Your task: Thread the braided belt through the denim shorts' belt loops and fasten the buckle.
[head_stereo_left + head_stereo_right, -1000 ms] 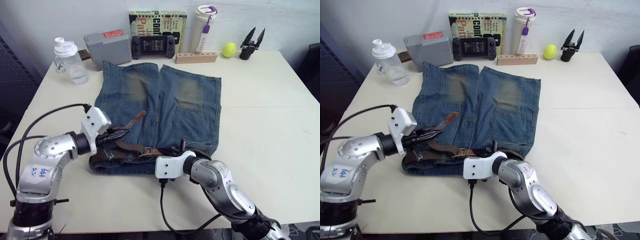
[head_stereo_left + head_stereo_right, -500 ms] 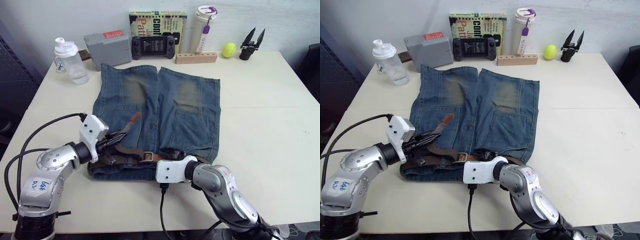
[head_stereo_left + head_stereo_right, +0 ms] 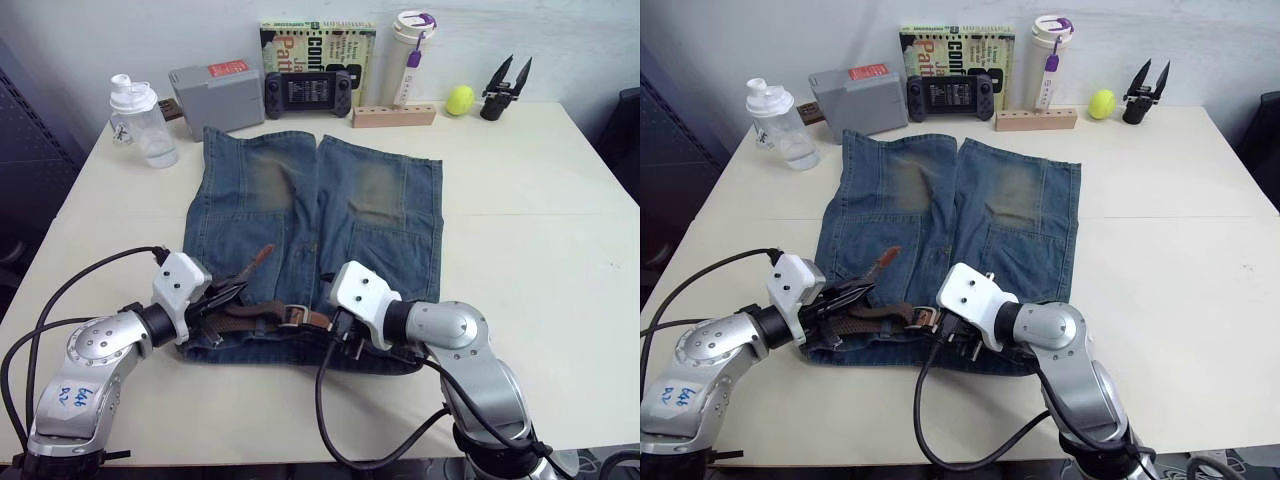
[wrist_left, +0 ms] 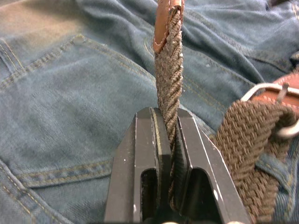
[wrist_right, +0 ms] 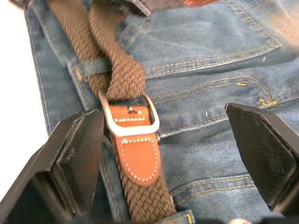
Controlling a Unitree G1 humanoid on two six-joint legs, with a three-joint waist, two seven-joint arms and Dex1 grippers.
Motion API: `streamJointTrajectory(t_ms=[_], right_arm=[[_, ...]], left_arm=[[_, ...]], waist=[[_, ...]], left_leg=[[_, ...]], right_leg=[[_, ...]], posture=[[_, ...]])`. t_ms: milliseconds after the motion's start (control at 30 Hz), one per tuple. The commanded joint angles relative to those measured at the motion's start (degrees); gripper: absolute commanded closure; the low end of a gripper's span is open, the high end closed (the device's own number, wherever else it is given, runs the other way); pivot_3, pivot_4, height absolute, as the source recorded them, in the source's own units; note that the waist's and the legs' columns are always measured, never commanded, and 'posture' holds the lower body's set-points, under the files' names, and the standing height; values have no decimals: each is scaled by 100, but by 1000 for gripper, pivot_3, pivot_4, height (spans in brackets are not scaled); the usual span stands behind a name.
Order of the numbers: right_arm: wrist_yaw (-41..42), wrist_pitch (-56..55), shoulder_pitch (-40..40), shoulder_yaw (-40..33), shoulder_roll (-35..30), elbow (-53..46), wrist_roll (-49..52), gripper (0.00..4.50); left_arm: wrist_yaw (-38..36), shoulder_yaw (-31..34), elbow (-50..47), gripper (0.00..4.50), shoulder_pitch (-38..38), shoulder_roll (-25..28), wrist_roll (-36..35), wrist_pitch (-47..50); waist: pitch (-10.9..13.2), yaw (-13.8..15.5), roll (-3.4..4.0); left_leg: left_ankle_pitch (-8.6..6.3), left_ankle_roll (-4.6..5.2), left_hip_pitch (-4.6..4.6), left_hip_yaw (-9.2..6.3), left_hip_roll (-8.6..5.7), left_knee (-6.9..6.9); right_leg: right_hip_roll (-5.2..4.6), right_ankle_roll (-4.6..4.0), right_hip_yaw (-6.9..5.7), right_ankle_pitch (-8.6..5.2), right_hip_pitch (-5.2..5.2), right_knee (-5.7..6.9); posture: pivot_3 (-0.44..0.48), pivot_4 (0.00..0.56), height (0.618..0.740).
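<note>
Pale cream counter (image 3: 540, 240) against a plain light wall, with the denim shorts (image 3: 318, 235) spread flat at its middle, legs toward the wall, waistband at the near edge. Coarse dark-brown braided belt (image 4: 169, 88) along that waistband, under one of the belt loops (image 5: 93, 67), woven end passed through the silvery rectangular buckle (image 5: 128, 116) on stitched tan leather. Left tool (image 4: 164, 135) clamped on the belt's free strand just left of the buckle; right tool (image 5: 163, 144) spread wide, straddling the buckle

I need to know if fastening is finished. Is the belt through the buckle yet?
Yes: the braided belt passes through the buckle. Whether the prong has engaged, cannot tell.
</note>
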Motion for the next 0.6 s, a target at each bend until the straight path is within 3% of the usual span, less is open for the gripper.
streamJointTrajectory(t_ms=[33, 300, 600], right_arm=[[-649, 36, -114, 75, 183, 271, 114, 28], [-1335, -137, -126, 297, -96, 640, 211, 28], [-1663, -336, -340, 1058, -206, 772, 281, 28]], left_arm=[[-15, 153, -47, 4500, 98, 87, -13, -148], [-40, 255, -93, 4500, 87, 204, -182, -31], [-3, 178, -4, 4500, -48, 261, -147, -65]], waist=[[0, -2, 0], [0, -6, 1], [0, -12, 1]], left_leg=[[0, 0, 0, 0, 0, 0], [-1, -1, -1, 3, -1, -4], [-1, -2, 0, 4, 1, -4]], right_leg=[[0, -1, 0, 0, 0, 1], [-1, -1, 1, 0, -4, 0], [1, -1, 1, -1, -4, 0]], posture=[[0, 150, 731], [0, 150, 731], [0, 150, 731]])
